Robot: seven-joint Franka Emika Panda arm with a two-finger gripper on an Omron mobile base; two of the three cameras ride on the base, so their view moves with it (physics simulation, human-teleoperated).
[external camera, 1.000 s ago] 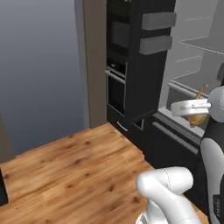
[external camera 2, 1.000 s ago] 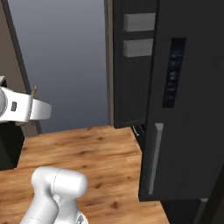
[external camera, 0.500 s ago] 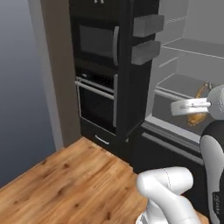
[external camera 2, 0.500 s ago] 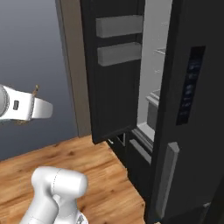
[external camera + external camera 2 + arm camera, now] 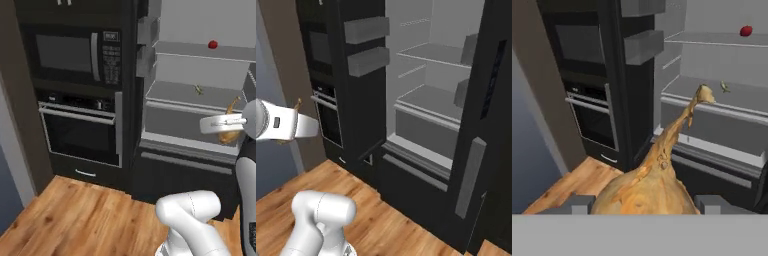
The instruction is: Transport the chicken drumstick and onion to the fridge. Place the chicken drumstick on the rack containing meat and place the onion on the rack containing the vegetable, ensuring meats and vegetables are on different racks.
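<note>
A tall fridge stands open ahead, its pale interior showing flat grey shelves, beside a black wall oven on a wooden floor. On an upper shelf sits a small red fruit; one shelf lower lies a small greenish item, too small to identify. The gripper is clenched on the onion, its fingers pressed to either side of the tan bulb. The thin stalk points away from the hand toward the fridge shelves, which lie straight ahead and well apart, so the onion must travel forward.
</note>
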